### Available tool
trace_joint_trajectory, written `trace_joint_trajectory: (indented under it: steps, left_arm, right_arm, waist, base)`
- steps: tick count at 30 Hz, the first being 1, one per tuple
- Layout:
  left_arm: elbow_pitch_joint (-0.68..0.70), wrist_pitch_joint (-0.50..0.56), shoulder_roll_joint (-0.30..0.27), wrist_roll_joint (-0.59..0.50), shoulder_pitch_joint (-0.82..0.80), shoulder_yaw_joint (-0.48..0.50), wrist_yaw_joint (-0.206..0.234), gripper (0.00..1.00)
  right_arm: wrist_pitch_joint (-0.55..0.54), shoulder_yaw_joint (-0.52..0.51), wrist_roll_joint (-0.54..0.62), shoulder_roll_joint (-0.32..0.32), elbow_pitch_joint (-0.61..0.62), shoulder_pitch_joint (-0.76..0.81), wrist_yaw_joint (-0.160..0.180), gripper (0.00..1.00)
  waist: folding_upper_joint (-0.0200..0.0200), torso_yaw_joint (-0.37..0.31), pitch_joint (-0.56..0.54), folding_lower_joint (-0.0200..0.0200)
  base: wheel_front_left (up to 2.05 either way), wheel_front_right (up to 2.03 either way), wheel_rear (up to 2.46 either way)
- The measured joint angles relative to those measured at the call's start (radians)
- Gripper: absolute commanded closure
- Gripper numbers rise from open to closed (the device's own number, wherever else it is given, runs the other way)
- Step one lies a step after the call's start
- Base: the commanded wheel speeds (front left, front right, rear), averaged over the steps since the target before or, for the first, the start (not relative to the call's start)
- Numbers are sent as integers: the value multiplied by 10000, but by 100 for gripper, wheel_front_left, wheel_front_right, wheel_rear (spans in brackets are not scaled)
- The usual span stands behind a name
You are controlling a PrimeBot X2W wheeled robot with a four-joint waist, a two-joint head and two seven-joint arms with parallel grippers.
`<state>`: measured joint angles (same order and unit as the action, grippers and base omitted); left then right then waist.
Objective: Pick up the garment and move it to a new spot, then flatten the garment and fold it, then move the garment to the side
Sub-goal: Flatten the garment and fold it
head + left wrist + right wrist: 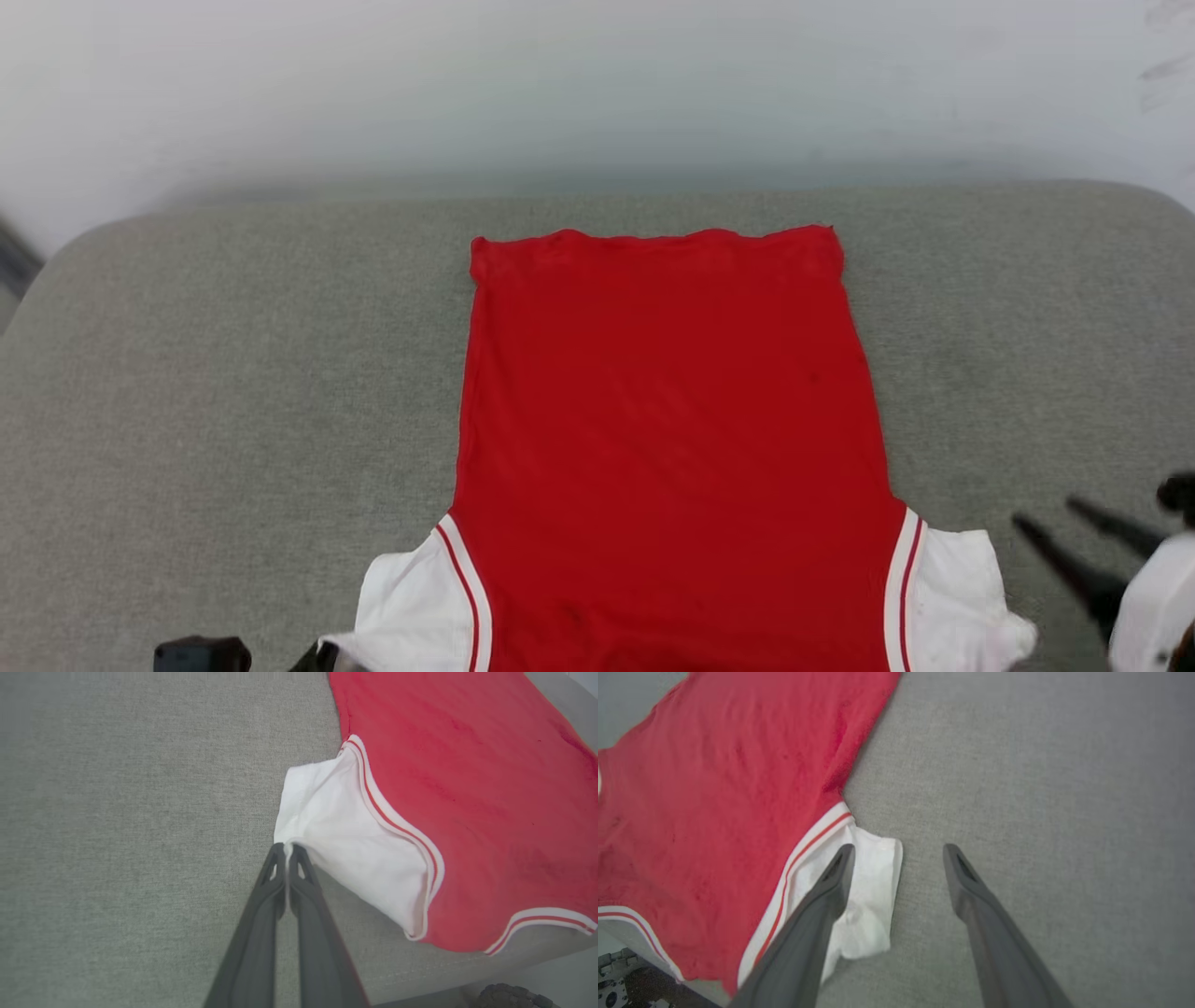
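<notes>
The garment [667,401] is laid flat on the grey-covered table [233,373], plain red side up. Its straight hem is turned toward the far edge and its white sleeves toward the near edge. In the head view the neck end is cut off by the bottom of the frame, so nothing of the collar can be made out, and no print is seen on the upturned side. The left gripper [286,848] is reduced there to dark fragments at the near edge. Its own wrist view shows the fingers pressed together, clamped on the outer corner of the left sleeve [345,830], which is drawn to a point at their tips. The right gripper [899,851] is blurred in the head view. In its wrist view the fingers stand wide apart, one over the crumpled right sleeve [873,891], the other over bare table; whether the sleeve is touched cannot be told.
</notes>
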<state>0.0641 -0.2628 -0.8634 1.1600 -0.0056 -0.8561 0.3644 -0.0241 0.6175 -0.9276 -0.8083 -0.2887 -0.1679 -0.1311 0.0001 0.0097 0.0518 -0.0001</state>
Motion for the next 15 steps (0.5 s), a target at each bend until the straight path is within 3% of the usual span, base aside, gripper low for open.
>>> trace_joint_trajectory:
  steps: [8,15]
  left_arm:
    - [671,-2,224,-986,-343,711,171,100]
    - [982,-2,633,-1781,-960,1156,27,100]
  right_arm:
    - [-1540,-2673,1035,-389,1597,-2061,0,0]
    - [-5346,-2905,1657,155,1542,-5504,0,0]
  waist:
    - [0,361,770,1]
    - [0,758,2019,2]
  base:
    - [0,0,0]
    - [0,0,0]
